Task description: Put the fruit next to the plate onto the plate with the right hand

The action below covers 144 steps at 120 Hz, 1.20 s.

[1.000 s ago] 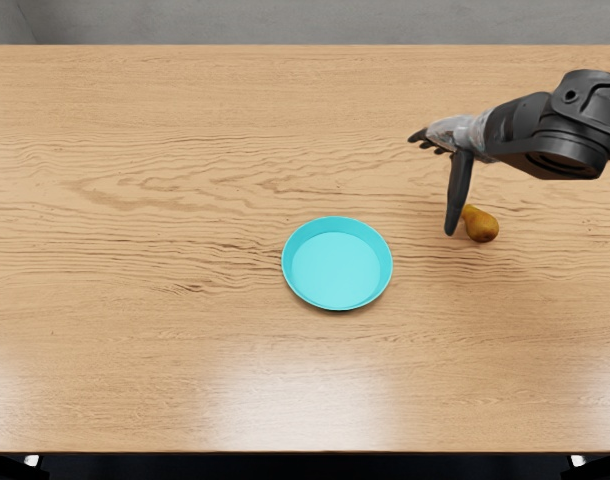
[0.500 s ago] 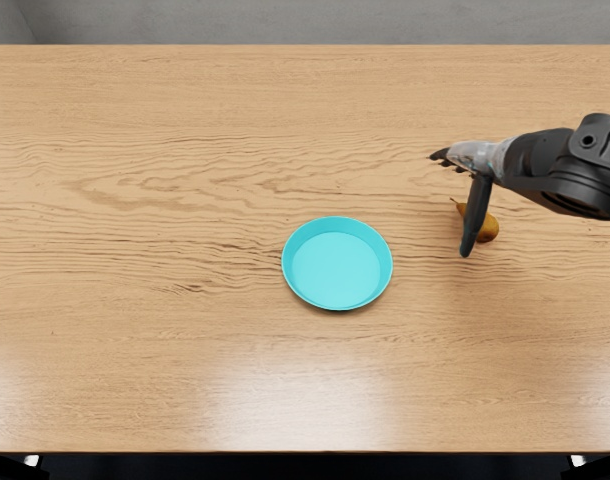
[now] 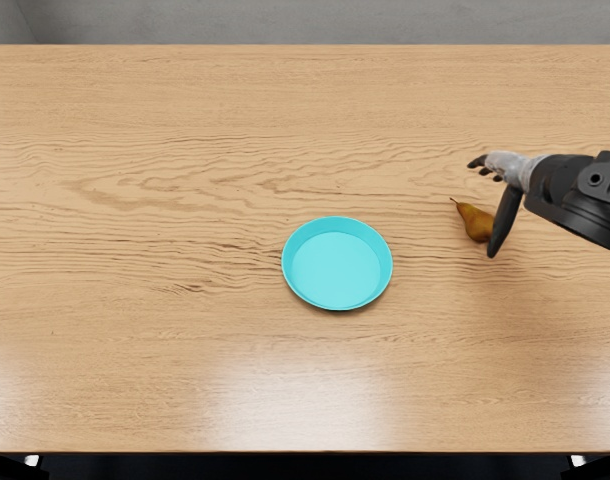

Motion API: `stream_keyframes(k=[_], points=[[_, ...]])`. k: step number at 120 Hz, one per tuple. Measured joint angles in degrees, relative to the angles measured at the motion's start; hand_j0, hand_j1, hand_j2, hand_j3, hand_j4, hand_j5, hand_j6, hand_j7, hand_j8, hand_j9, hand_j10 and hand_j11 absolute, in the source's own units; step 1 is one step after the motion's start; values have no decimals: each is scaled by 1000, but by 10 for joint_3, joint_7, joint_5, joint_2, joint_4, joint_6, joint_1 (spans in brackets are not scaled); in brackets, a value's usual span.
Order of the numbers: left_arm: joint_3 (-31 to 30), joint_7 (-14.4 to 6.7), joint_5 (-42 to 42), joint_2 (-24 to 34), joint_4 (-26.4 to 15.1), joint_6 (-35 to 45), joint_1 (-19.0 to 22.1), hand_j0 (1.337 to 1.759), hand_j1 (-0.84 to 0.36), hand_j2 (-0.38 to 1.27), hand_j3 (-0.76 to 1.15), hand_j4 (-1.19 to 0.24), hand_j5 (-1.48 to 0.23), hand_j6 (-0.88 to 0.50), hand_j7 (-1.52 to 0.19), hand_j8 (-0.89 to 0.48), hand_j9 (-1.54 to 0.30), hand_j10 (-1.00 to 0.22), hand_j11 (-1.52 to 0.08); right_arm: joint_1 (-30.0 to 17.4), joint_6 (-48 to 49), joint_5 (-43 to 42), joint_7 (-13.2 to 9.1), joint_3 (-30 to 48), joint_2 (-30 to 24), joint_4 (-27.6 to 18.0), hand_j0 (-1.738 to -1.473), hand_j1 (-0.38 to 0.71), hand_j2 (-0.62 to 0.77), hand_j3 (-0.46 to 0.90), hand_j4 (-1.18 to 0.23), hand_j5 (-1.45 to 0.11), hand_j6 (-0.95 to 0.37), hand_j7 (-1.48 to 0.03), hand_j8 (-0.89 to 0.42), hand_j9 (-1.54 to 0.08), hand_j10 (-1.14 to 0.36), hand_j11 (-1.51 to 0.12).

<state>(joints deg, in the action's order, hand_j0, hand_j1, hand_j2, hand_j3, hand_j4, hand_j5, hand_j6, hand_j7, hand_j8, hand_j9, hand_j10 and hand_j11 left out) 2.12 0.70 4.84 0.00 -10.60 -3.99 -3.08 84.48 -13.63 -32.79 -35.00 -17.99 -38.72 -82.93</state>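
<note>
Reaching in from the picture's right edge, the right arm is a dark grey, bulky limb that narrows to a lighter grey wrist. The right hand (image 3: 504, 186) sits over the wooden table (image 3: 185, 150), to the right of the plate and a little farther back. Its fingers (image 3: 502, 229) are spread and hold nothing. One long dark digit points down toward the tabletop, while the short dark tips of the others fan out at the upper left of the wrist.

The pear (image 3: 474, 220), small and golden brown, lies on its side on the bare wood just left of that downward digit. Its thin stem points up and to the left. The digit covers the right edge of the fruit, and from this angle it is not possible to tell whether the two touch.

The turquoise plate (image 3: 303, 287) is round with a low raised rim and rests flat near the middle of the table. A strip of bare wood separates its right rim from the pear.
</note>
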Motion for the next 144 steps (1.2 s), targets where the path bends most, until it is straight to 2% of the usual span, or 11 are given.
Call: stream_keyframes(k=[46, 82, 105, 144], points=[[0, 0, 0, 0, 0, 0, 0, 1658, 336, 2, 0, -11, -14, -11, -14, -11, -14, -11, -14, -13, -79, -47, 0, -36, 36, 10, -1658, -311, -5, 0, -35, -43, -37, -42, -36, -43, -35, -43], [0, 0, 0, 0, 0, 0, 0, 1658, 336, 2, 0, -11, -15, -11, -15, -11, -15, -11, -15, -23, -93, -50, 0, -41, 57, 21, -1658, -186, -26, 0, -139, -178, -140, -178, -140, -178, -139, -178], [0, 0, 0, 0, 0, 0, -1, 1658, 336, 2, 0, -11, -15, -11, -15, -11, -15, -11, -15, -34, -96, -53, 0, -47, 83, 50, -1658, -136, -34, 0, -181, -233, -182, -232, -181, -232, -180, -232], [-1, 0, 0, 0, 0, 0, -4, 1658, 336, 2, 0, -11, -14, -11, -14, -11, -14, -11, -14, -44, -96, -53, 0, -52, 93, 70, -1658, -63, -46, 0, -242, -312, -243, -312, -242, -312, -242, -312]])
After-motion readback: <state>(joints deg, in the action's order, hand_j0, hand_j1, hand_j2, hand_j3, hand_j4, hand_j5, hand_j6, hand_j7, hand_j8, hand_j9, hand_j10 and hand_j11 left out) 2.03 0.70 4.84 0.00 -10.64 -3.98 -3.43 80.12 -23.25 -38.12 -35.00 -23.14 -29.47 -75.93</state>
